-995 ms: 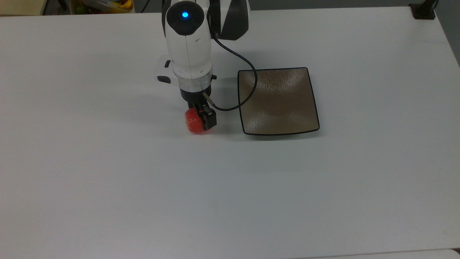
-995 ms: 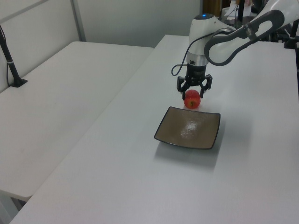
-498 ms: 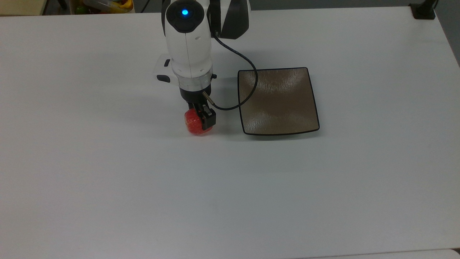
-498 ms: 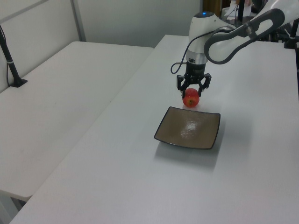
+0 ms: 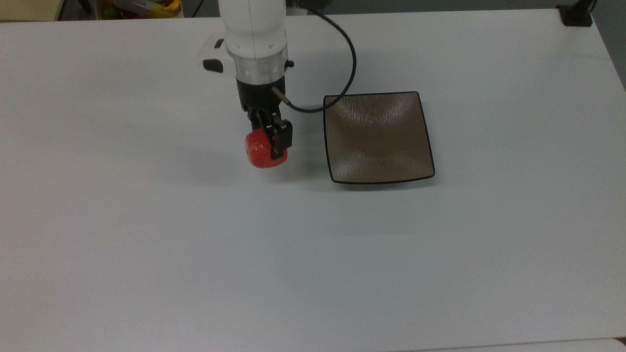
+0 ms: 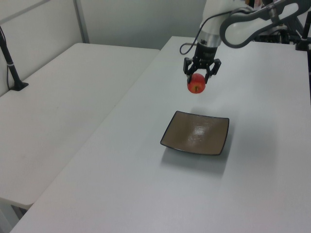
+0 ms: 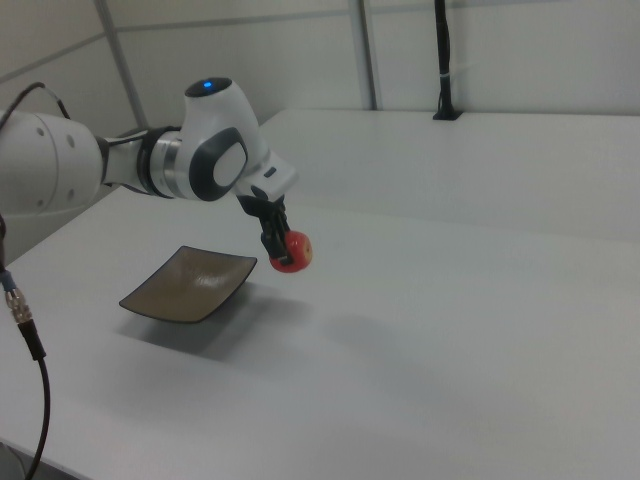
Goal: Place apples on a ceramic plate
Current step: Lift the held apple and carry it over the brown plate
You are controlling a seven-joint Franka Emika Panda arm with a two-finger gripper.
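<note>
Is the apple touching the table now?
Apart. In the left view the apple, held by the gripper, hangs above the table; the right view shows its shadow lying separately below.

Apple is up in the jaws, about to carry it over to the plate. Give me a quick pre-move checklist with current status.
1. Grip: gripper jaws closed on the apple: ok.
2. Apple lifted off the table, its shadow apart from it in the right view: ok.
3. Ceramic plate bare, ready to receive: ok.
4. Path to the plate free of other things: ok.
5. Cable loops near the plate's far corner: cannot tell if it will snag.
6. Grip firmness: cannot tell.
</note>
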